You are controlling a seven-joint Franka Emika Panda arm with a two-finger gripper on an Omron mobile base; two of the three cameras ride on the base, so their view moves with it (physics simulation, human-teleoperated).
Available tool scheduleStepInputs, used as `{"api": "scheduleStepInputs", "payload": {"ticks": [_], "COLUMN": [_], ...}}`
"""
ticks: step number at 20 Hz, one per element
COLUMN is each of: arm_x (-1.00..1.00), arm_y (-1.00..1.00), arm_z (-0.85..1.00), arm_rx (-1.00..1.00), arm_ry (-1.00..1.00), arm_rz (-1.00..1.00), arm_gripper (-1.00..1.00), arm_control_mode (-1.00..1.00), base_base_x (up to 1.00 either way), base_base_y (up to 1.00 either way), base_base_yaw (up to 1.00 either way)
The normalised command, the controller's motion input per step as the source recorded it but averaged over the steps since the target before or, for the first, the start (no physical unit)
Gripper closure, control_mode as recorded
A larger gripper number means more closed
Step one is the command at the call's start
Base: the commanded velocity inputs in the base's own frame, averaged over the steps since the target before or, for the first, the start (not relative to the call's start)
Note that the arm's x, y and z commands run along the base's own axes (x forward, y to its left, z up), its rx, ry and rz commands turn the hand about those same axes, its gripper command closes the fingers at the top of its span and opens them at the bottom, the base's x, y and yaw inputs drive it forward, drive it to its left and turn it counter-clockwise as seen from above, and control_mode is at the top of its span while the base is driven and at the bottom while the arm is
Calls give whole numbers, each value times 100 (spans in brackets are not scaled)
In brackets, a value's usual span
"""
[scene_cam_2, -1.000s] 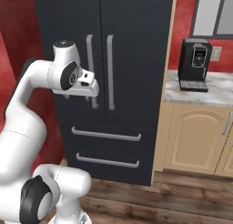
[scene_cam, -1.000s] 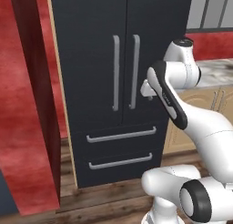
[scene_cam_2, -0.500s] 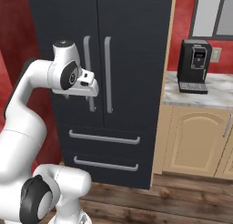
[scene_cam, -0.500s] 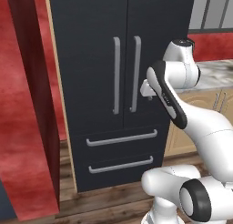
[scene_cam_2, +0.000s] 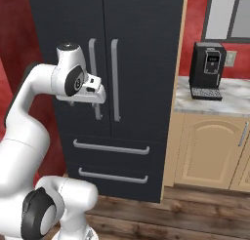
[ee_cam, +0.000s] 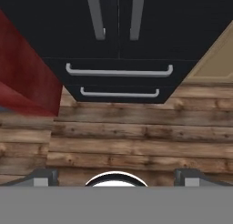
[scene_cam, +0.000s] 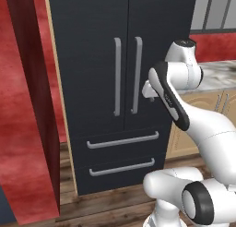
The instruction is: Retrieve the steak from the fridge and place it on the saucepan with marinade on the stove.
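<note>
The charcoal-black fridge (scene_cam: 92,50) (scene_cam_2: 141,49) (ee_cam: 182,32) stands straight ahead with both upper doors shut, its two grey bar handles (scene_cam: 117,76) side by side at the middle. Two lower drawers (ee_cam: 119,73) are shut too. My gripper (scene_cam: 148,90) (scene_cam_2: 96,98) (ee_cam: 116,177) hangs in front of the doors near the handles, apart from them, angled down toward the floor. It is open, its fingertips (ee_cam: 45,176) wide apart with nothing between them. The steak is hidden; the saucepan, marinade and stove are out of view.
A black coffee machine (scene_cam_2: 207,70) sits on a marble counter (scene_cam_2: 229,95) over beige cabinets (scene_cam_2: 210,151) right of the fridge. A dark red panel (scene_cam: 32,106) stands at its left. Wooden floor (ee_cam: 136,141) lies before it.
The whole picture has shifted slightly, so the base has crept a little before the fridge. The arm holds the same pose and the gripper stays open.
</note>
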Motion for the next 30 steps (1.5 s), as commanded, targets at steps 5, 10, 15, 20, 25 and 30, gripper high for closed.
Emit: {"api": "scheduleStepInputs", "payload": {"ticks": [5, 10, 15, 20, 25, 30], "arm_x": [0, 2, 0, 0, 0, 0], "arm_y": [0, -2, 0, -4, -4, 0], "arm_z": [0, -1, 0, 1, 16, 27], "arm_rx": [0, 0, 0, 0, 0, 0], "arm_ry": [-1, -18, -33, -28, -27, -15], "arm_rz": [0, 0, 0, 0, 0, 0], "arm_gripper": [-100, -100, -100, -100, -100, -100], "arm_control_mode": [-100, -100, -100, -100, -100, -100], "base_base_x": [0, 0, 0, 0, 0, 0], "base_base_y": [0, 0, 0, 0, 0, 0], "base_base_yaw": [0, 0, 0, 0, 0, 0]}}
